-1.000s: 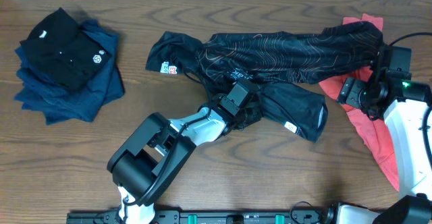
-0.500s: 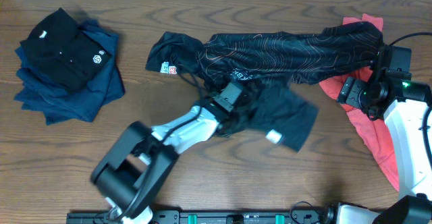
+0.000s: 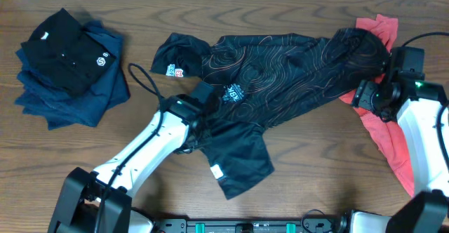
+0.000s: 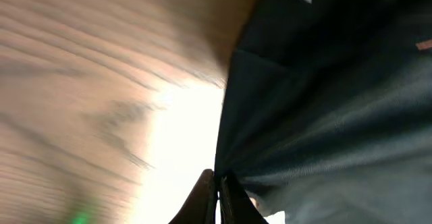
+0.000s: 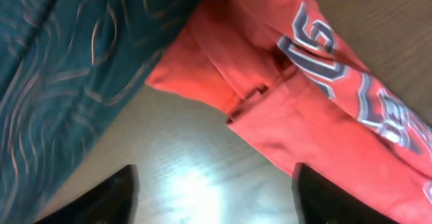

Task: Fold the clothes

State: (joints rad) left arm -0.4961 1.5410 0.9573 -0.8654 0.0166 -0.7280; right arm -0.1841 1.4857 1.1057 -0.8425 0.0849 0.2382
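Note:
The black jersey (image 3: 280, 71) with thin contour lines lies crumpled across the middle of the table, a blue chest logo showing near its left part. My left gripper (image 3: 198, 121) is shut on the jersey's edge; in the left wrist view the closed fingertips (image 4: 217, 183) pinch dark fabric (image 4: 324, 102) just above the wood. My right gripper (image 3: 365, 96) is open at the jersey's right end. In the right wrist view its fingers (image 5: 216, 197) hover over bare wood between the jersey (image 5: 61, 62) and a red shirt.
A coral-red shirt (image 3: 382, 131) with grey lettering (image 5: 304, 102) lies under my right arm at the right edge. A stack of dark clothes, a black polo (image 3: 63, 50) on navy garments (image 3: 84, 100), sits at the far left.
My left gripper has moved left and toward the front, dragging the jersey's lower part with it. The jersey has spread and its chest logo now shows. The right arm has barely moved.

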